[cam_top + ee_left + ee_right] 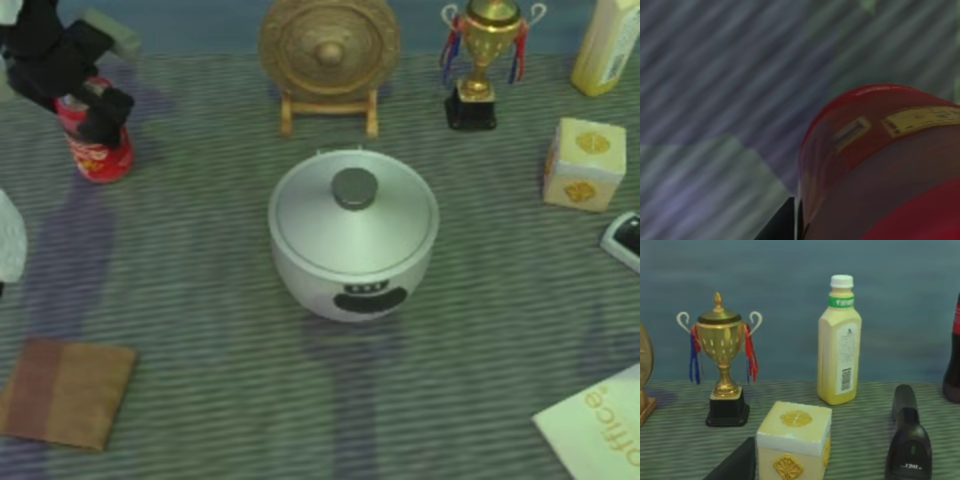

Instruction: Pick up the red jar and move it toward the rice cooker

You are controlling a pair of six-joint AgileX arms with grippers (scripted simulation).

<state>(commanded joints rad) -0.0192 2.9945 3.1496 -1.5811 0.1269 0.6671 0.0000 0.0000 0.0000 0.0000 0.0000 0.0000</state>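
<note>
The red jar (100, 158) stands at the table's far left, its top hidden under my left gripper (97, 122). It fills the left wrist view as a red curved wall (880, 165) with a yellow label, and one dark fingertip (782, 225) lies against its side. My left gripper is shut on the jar. The rice cooker (352, 232), silver-white with a dark knob and a black oval panel, sits at the table's centre, well to the right of the jar. My right arm is out of the top view; a dark part of my right gripper (737, 466) shows beside a cream box.
A golden gong (328, 50), a trophy (482, 60) and a yellow bottle (610, 45) line the back. A cream box (585, 165) and a black scanner (625, 238) sit at the right. A brown pad (65, 392) lies front left, a white booklet (600, 430) front right.
</note>
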